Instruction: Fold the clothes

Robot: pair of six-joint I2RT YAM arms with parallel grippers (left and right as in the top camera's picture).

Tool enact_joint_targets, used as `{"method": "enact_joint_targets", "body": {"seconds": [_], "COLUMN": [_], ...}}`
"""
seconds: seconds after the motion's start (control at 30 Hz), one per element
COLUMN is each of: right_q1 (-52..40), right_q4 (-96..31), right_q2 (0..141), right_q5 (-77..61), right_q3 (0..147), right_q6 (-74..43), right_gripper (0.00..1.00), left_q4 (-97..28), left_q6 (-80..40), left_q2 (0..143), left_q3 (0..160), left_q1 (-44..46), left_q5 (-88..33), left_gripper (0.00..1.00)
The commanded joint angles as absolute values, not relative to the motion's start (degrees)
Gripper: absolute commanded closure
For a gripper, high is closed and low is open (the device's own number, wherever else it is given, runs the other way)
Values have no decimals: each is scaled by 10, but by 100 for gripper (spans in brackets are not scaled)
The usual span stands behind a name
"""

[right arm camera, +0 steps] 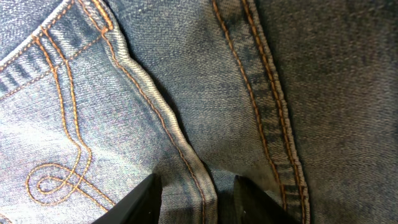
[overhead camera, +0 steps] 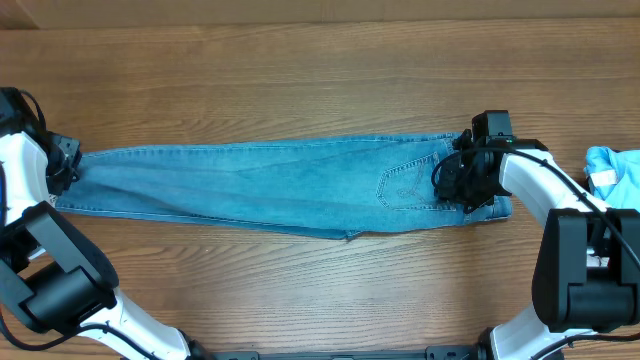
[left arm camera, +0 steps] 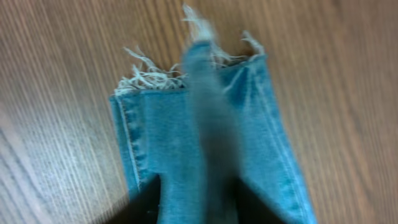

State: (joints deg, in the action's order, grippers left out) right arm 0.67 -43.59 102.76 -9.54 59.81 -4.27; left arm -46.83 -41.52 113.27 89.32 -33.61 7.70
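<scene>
The light blue denim jeans lie flat across the table, legs stacked and pointing left, waist at the right. A stitched back pocket faces up. My left gripper is at the leg hems. In the left wrist view it is open over a raised ridge of denim behind the frayed hems. My right gripper is at the waist end. In the right wrist view it is open over a seam fold next to the pocket.
Another light blue cloth lies at the right table edge, just beyond the right arm. The wooden table extends behind and in front of the jeans.
</scene>
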Motion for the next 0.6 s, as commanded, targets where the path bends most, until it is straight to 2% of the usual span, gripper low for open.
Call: {"method": "enact_joint_targets", "body": {"seconds": [0.0, 0.1, 0.17, 0.27, 0.33, 0.37, 0.4, 0.47, 0.57], "right_q1": [18, 18, 18, 18, 18, 18, 18, 18, 18], "right_q4": [-440, -440, -440, -440, -441, -440, -440, -440, -441], "right_q2": [1030, 1030, 1030, 1030, 1030, 1030, 1030, 1030, 1030], "right_q5": [-48, -48, -52, -56, -56, -56, -56, -56, -56], "right_q3": [585, 585, 585, 585, 585, 585, 585, 585, 585], "right_q6": [-45, -45, -45, -45, -45, -45, -45, -45, -45], "right_gripper": [58, 58, 58, 58, 58, 58, 58, 58, 57], "left_q4": [-505, -603, -653, -676, -700, -720, -738, -747, -806], "left_q6": [-346, -341, -347, -278, -199, -194, -191, -167, -122], "left_q2": [1140, 1138, 1138, 1137, 1137, 1139, 1139, 1139, 1139], "left_q3": [914, 962, 993, 1028, 1030, 1028, 1020, 999, 981], "left_q1": [-346, -352, -354, -352, -351, -349, -341, -316, -249], "left_q5": [124, 135, 129, -28, -132, -130, -110, -108, -83], "left_gripper": [11, 2, 2, 10, 22, 41, 56, 79, 84]}}
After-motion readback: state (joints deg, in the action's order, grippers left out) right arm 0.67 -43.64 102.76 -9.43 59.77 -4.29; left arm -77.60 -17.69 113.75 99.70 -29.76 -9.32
